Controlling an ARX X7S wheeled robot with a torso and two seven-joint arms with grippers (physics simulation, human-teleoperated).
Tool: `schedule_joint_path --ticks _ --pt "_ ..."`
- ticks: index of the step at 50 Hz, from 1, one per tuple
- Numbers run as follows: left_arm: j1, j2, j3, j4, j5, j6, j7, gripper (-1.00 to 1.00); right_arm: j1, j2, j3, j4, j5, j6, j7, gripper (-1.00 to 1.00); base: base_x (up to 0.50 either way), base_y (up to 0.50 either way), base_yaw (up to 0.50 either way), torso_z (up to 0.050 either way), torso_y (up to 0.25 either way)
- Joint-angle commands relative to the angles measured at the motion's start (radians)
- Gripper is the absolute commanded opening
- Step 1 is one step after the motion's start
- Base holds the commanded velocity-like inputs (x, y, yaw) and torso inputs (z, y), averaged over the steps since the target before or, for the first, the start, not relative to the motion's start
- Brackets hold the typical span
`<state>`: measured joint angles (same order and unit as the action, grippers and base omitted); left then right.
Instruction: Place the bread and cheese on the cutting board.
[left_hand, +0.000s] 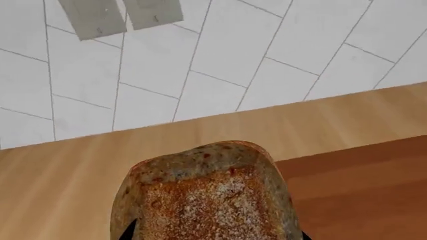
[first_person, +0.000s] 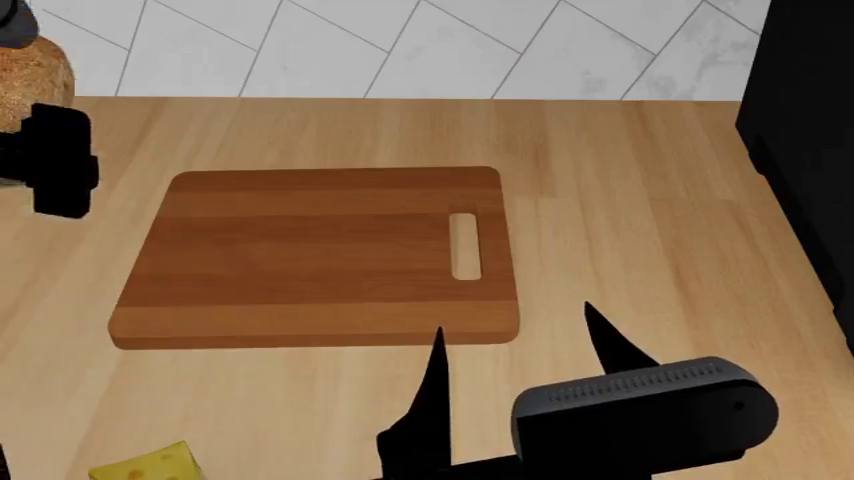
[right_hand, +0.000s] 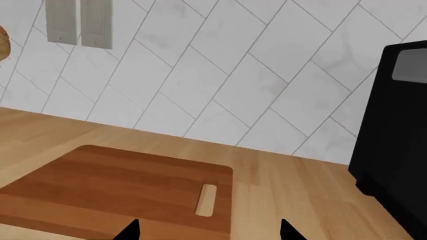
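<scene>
The bread (left_hand: 210, 200), a golden-brown speckled loaf, is held between the jaws of my left gripper (left_hand: 217, 234), which is shut on it. In the head view the bread (first_person: 34, 75) is at the far left, beyond the left edge of the cutting board (first_person: 307, 260), with the left gripper (first_person: 47, 120) at it. The board is striped brown wood with a slot handle, and nothing lies on it. The cheese (first_person: 147, 465), a small yellow wedge, lies on the counter near the front left. My right gripper (first_person: 514, 345) is open and empty at the board's front edge (right_hand: 120, 185).
A black appliance (first_person: 801, 150) stands at the right edge of the wooden counter (first_person: 627, 200) and shows in the right wrist view (right_hand: 393, 140). A white tiled wall (first_person: 400, 40) runs along the back, with wall outlets (right_hand: 77, 22) on it.
</scene>
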<state>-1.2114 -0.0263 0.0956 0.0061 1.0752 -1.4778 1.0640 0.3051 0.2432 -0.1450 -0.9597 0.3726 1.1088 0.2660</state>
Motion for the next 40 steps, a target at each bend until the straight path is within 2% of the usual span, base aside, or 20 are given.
schedule_joint_path --ticks 1,6,16,20,26,30,40 --pt "-0.229 0.025 0.036 -0.398 -0.741 0.179 -0.478 -1.00 0.008 -0.017 0.032 0.014 0.003 -0.010 -0.010 1.00 0.00 0.00 0.00 0.000 0.000" --pt "-0.323 0.024 0.102 -0.721 -0.964 0.407 -0.624 -1.00 0.005 -0.014 0.023 0.022 0.003 -0.018 -0.007 1.00 0.00 0.00 0.00 0.000 0.000" --pt "-0.364 0.025 0.410 -1.023 -1.359 0.597 -0.744 -1.00 0.003 -0.008 0.029 0.018 0.013 -0.019 -0.003 1.00 0.00 0.00 0.00 0.000 0.000" --pt "-0.320 0.016 0.458 -0.971 -1.417 0.555 -0.764 -1.00 0.001 -0.005 0.032 0.019 0.016 -0.022 -0.002 1.00 0.00 0.00 0.00 0.000 0.000" --pt "-0.299 0.005 0.448 -0.965 -1.446 0.457 -0.818 -1.00 0.001 -0.002 0.032 0.018 0.022 -0.022 0.001 1.00 0.00 0.00 0.00 0.000 0.000" --pt "-0.300 -0.005 0.457 -0.968 -1.446 0.443 -0.829 -1.00 0.005 -0.002 0.031 0.015 0.027 -0.015 0.006 1.00 0.00 0.00 0.00 0.000 0.000" --pt "-0.202 -0.102 0.424 -0.674 -1.496 0.253 -0.910 -1.00 -0.002 0.000 0.019 0.025 0.030 -0.029 0.009 1.00 0.00 0.00 0.00 0.000 0.000"
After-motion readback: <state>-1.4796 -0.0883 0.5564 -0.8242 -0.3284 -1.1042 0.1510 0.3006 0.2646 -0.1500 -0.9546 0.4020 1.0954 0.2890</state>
